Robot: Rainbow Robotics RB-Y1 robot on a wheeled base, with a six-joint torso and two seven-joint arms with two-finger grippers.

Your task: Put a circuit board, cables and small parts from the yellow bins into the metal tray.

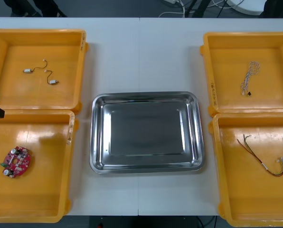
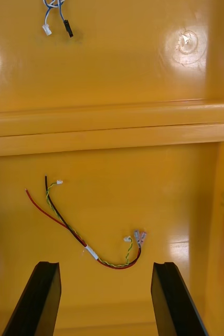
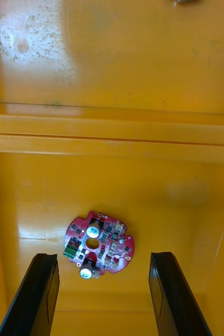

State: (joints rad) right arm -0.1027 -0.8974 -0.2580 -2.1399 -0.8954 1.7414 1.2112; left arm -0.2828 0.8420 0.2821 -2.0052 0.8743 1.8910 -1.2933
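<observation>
— What is the left gripper (image 3: pixel 106 302) doing?

— It is hovering released, its fingers standing wide apart and gripping nothing, over the left near bin (image 1: pixel 71 142), the yellow one sitting just left of the metal tray (image 1: pixel 146 96). The round red circuit board (image 3: pixel 98 251) is lying flat on that bin's floor, just ahead of the gap between the fingers and touching neither of them.

— And the right gripper (image 2: pixel 105 304)?

— It is hanging unclenched too, fingers spread and empty, over the right near bin (image 1: pixel 216 156), just right of the metal tray. The red and yellow cable (image 2: pixel 85 239) is lying in a loose curve on the bin floor, just beyond the fingers and clear of both.

— What is lying farther out?

— In the right far bin (image 1: pixel 248 34), to the tray's right and farther back, the twisted blue and white cable (image 1: pixel 249 78) is lying bunched up. In the left far bin (image 1: pixel 37 32), to the tray's left and farther back, two small metal parts (image 1: pixel 26 70) are lying a little apart, each with its own thin wire.

— And the tray itself?

— It is sitting bare and shiny on the light table (image 1: pixel 141 47), between the two pairs of bins.
</observation>
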